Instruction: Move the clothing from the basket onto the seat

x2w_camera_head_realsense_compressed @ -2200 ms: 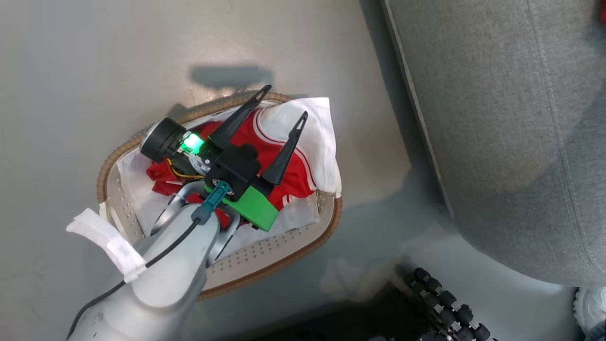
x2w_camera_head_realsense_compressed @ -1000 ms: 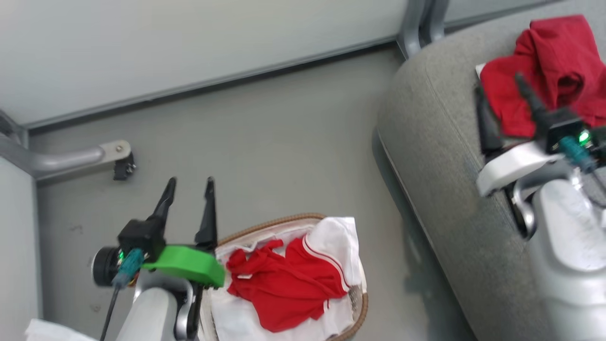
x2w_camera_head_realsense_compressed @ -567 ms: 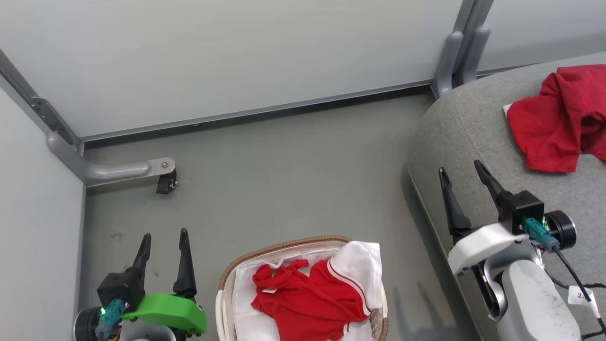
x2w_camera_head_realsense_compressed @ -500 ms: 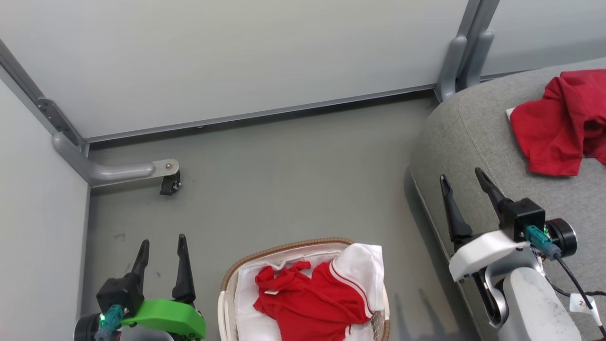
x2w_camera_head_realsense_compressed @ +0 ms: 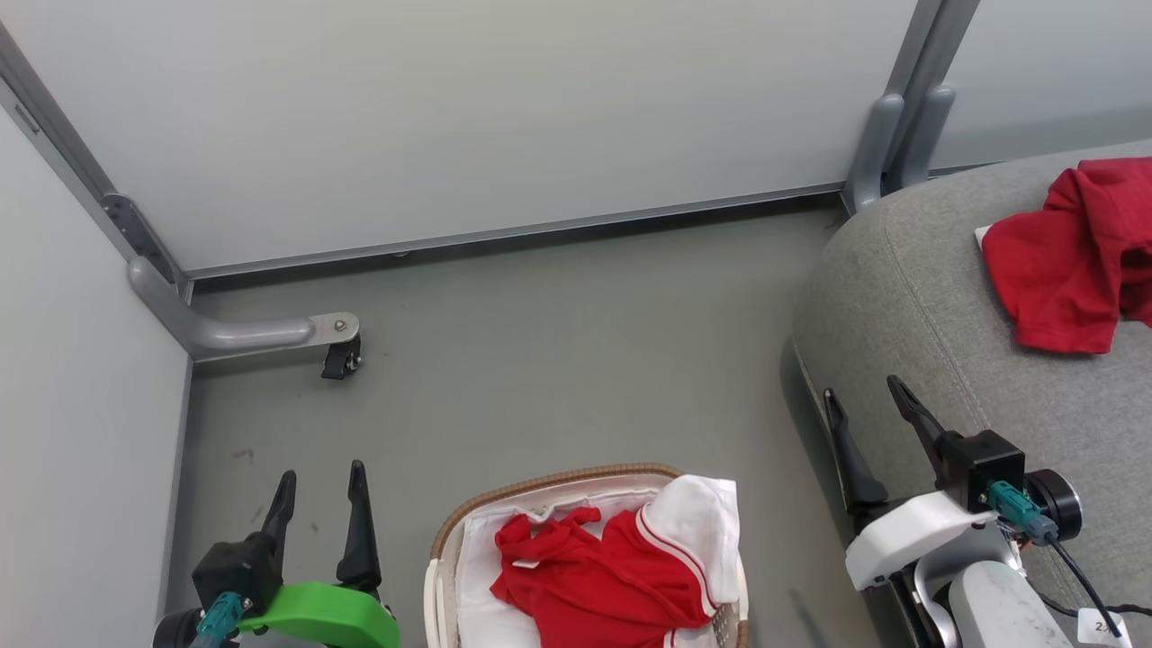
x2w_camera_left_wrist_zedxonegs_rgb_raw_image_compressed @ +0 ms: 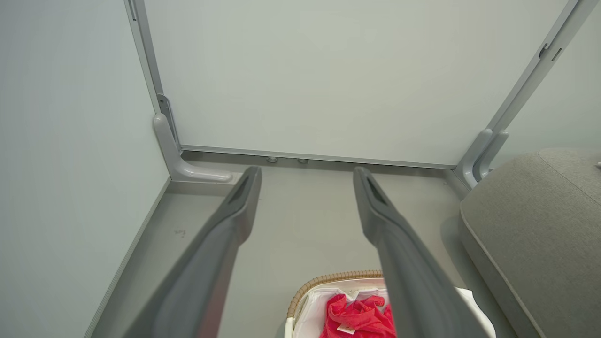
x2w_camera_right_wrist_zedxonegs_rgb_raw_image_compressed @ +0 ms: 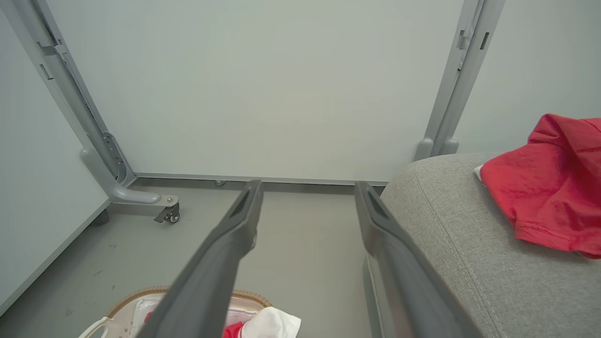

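The basket [x2w_camera_head_realsense_compressed: 549, 479] sits on the floor at the bottom centre, its white liner holding red clothing [x2w_camera_head_realsense_compressed: 594, 580] with white stripe trim. Another red garment [x2w_camera_head_realsense_compressed: 1066, 261] lies on the grey seat [x2w_camera_head_realsense_compressed: 909, 297] at the right. My left gripper [x2w_camera_head_realsense_compressed: 319, 481] stands open and empty over the floor, left of the basket. Over the seat's left edge my right gripper [x2w_camera_head_realsense_compressed: 859, 396] is open, holding nothing. The left wrist view shows the basket [x2w_camera_left_wrist_zedxonegs_rgb_raw_image_compressed: 328, 280] and red clothing [x2w_camera_left_wrist_zedxonegs_rgb_raw_image_compressed: 359, 319] below open fingers [x2w_camera_left_wrist_zedxonegs_rgb_raw_image_compressed: 235, 220]. In the right wrist view the garment [x2w_camera_right_wrist_zedxonegs_rgb_raw_image_compressed: 549, 188] rests on the seat [x2w_camera_right_wrist_zedxonegs_rgb_raw_image_compressed: 446, 220].
Pale partition walls [x2w_camera_head_realsense_compressed: 468, 117] close the space at the back and left. A grey metal foot with a black caster [x2w_camera_head_realsense_compressed: 340, 358] juts onto the floor at left. A grey post [x2w_camera_head_realsense_compressed: 900, 126] stands by the seat's far corner.
The head camera has lifted away from the basket to take in the wall and seat. Both arms have drawn back from basket and seat to the lower corners, open and empty.
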Available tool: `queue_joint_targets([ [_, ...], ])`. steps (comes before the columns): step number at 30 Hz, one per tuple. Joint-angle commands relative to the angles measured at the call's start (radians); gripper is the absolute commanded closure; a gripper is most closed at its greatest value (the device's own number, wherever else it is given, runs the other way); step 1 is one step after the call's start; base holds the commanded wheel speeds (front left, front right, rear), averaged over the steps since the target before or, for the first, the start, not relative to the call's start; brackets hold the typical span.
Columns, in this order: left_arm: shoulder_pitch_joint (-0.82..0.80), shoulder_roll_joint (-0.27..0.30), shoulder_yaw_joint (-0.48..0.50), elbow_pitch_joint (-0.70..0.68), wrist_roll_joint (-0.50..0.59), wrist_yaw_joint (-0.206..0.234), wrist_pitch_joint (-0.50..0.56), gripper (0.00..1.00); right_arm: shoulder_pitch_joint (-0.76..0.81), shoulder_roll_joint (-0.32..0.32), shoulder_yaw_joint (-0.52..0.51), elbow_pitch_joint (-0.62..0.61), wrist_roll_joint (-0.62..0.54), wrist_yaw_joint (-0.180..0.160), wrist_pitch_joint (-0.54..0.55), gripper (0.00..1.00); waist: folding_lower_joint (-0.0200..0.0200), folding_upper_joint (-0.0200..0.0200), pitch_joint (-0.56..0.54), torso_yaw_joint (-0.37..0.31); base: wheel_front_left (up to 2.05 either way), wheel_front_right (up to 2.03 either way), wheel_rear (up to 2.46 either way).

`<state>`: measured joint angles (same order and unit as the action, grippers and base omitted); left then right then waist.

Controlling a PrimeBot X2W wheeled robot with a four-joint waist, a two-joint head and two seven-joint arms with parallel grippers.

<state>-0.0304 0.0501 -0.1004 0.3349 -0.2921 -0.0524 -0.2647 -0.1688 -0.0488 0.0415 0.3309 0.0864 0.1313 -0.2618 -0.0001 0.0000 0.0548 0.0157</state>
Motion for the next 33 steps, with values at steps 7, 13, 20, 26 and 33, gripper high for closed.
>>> queue_joint_targets([
  [7,0.004,0.001,-0.004,-0.002,0.009,0.006,0.001,0.0,0.001,-0.003,0.006,-0.002,0.01,-0.001,-0.005,0.0,0.0001,0.0,0.004,-0.008,0.0,0.0,0.0],
  [13,0.0,0.001,-0.007,0.002,0.012,0.004,0.001,0.0,-0.003,-0.003,0.003,-0.005,0.011,-0.001,-0.005,0.0,0.0001,0.0,0.006,-0.01,0.0,0.0,0.0],
  [20,-0.029,0.001,-0.022,0.008,0.034,-0.004,0.001,0.0,-0.02,-0.003,0.003,-0.011,0.005,-0.001,-0.005,0.0,0.0001,0.0,0.026,-0.017,0.0,0.0,0.0],
  [26,-0.12,0.002,-0.064,0.051,0.101,-0.031,0.001,0.0,-0.063,-0.003,-0.02,-0.054,-0.015,-0.001,-0.005,0.0,0.0001,0.0,0.099,-0.034,0.0,0.0,0.0],
  [33,-0.309,0.005,-0.187,0.218,0.174,-0.068,0.001,0.0,-0.147,-0.003,-0.054,-0.111,-0.034,-0.001,-0.005,0.0,0.0001,0.0,0.247,-0.067,0.0,0.0,0.0],
])
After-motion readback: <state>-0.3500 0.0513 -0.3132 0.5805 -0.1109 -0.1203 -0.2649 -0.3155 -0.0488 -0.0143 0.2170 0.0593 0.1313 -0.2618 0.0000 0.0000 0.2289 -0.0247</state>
